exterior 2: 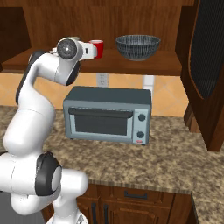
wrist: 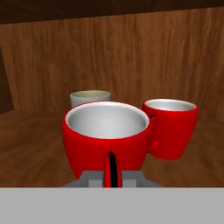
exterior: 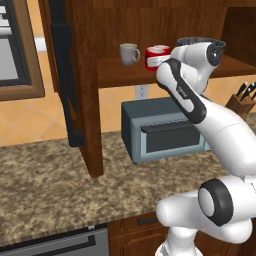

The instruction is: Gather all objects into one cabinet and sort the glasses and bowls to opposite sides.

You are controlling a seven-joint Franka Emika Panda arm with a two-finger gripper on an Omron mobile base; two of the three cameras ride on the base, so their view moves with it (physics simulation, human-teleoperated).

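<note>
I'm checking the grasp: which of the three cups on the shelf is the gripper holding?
The nearer red cup: the gripper is shut on its handle. The second red cup and the pale mug stand free behind it.

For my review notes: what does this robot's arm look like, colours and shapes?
The arm is glossy white, built of rounded, bulbous segments. Dark grey to black bands and round caps mark its joints, including a black ring around a grey disc at the wrist. No cables show. The gripper has a pale grey blocky body.

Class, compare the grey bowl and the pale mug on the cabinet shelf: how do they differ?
The bowl is dark grey, wide and patterned; the mug is pale, narrow and plain. The mug has a handle; the bowl has none. The bowl sits at the shelf's right, the mug at its left. Both stand upright.
</note>
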